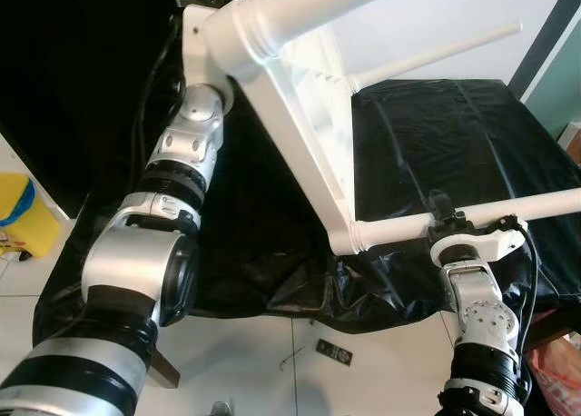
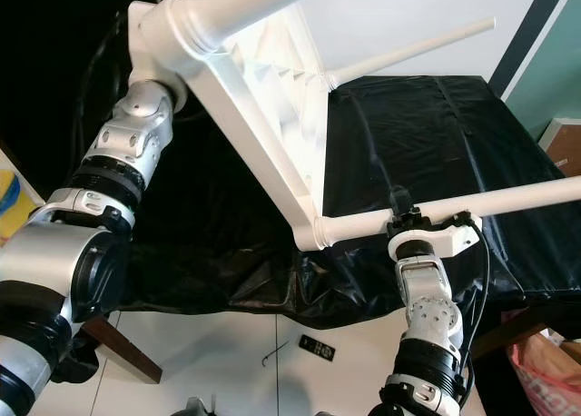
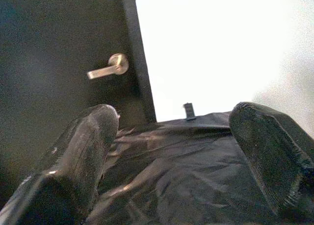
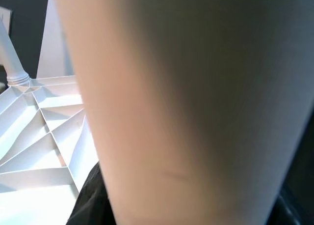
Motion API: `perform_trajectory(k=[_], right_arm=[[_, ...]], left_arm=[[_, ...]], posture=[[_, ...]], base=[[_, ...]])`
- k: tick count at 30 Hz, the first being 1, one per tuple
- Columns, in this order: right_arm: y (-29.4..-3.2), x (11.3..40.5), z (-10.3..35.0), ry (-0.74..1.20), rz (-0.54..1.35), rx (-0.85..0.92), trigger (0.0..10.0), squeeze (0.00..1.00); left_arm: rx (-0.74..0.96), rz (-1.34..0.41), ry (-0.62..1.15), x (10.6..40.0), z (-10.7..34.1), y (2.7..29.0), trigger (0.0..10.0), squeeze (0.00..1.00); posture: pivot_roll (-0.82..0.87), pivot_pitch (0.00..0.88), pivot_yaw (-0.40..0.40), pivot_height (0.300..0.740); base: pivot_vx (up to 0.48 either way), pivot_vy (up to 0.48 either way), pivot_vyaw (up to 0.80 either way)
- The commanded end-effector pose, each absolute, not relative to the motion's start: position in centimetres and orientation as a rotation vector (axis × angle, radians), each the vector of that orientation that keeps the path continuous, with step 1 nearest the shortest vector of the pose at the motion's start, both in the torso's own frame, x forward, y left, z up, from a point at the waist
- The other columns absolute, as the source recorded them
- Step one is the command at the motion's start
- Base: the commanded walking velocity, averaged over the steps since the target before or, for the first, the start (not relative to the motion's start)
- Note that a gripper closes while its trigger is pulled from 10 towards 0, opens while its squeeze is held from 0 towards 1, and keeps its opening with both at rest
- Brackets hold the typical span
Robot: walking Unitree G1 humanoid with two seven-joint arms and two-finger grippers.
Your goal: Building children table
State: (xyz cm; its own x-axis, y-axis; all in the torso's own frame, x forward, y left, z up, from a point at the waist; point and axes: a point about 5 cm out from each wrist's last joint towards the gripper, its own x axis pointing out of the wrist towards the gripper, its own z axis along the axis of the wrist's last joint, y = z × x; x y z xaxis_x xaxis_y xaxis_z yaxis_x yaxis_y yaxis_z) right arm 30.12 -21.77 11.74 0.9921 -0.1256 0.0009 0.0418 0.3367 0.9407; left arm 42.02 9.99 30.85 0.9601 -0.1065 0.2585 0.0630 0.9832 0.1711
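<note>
The white plastic children's table [image 1: 313, 134] stands tilted on its edge over a black sheet [image 1: 454, 125], its ribbed underside [image 4: 34, 136] facing me. White legs stick out from its corners. My right gripper [image 1: 447, 218] is shut on the lower leg [image 1: 545, 203], a little out from that leg's socket. The leg [image 4: 196, 112] fills most of the right wrist view. My left arm [image 1: 186, 148] reaches up behind the top corner, by the upper leg [image 1: 300, 12]. The left gripper [image 3: 174, 118] is open with nothing between its fingers [image 3: 93, 136].
The black sheet covers a low surface and hangs over its edge, ending above the white tiled floor. A yellow container [image 1: 14, 212] stands at the left, and a small black object [image 1: 333, 350] lies on the floor. A dark door with a metal handle [image 3: 108, 70] is behind.
</note>
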Motion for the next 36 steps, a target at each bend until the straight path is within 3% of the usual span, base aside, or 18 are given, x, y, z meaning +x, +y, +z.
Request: perform_trajectory(k=[1,7,8,14,24,25,28,36], right_arm=[[-19.8,30.0,10.2,-0.01,-0.085,1.349,10.0,0.0],[-19.8,29.9,9.6,-0.011,-0.114,1.444,10.0,0.0],[-19.9,29.8,9.4,-0.017,-0.13,1.468,10.0,1.0],[-20.2,29.3,8.7,-0.024,-0.182,1.568,10.0,1.0],[-19.4,27.7,8.2,-0.008,-0.217,1.574,10.0,1.0],[-19.2,27.3,8.2,-0.008,-0.231,1.557,10.0,0.0],[-19.2,27.0,8.3,-0.007,-0.24,1.548,10.0,0.0],[-18.5,22.5,7.7,0.038,-0.3,1.491,10.0,0.0]], left_arm=[[0.181,-0.158,-0.275,42.0,31.0,8.8,10.0,0.0],[0.18,-0.19,-0.294,41.7,31.5,7.9,10.0,0.0],[0.175,-0.204,-0.295,41.7,31.5,7.5,10.0,0.0],[0.186,-0.249,-0.307,41.4,31.5,6.4,10.0,0.0],[0.203,-0.255,-0.3,41.4,31.2,6.4,10.0,0.0],[0.205,-0.256,-0.302,41.4,31.2,6.4,10.0,0.0],[0.206,-0.257,-0.304,41.4,31.3,6.4,10.0,0.0],[0.221,-0.268,-0.305,41.3,31.2,6.7,10.0,0.0]], posture=[[0.0,0.031,0.008,0.74],[0.0,0.035,0.017,0.74],[0.0,0.041,0.022,0.74],[0.01,0.069,0.028,0.74],[0.02,0.083,0.033,0.74],[0.02,0.086,0.036,0.74],[0.02,0.086,0.036,0.74],[0.02,0.107,0.063,0.74]], base=[[0.0,0.0,0.0],[0.0,0.0,0.0],[0.0,0.0,0.0],[0.0,0.0,0.0],[0.0,0.0,0.0],[0.0,0.0,0.0],[0.0,0.0,0.0],[0.0,0.0,0.0]])
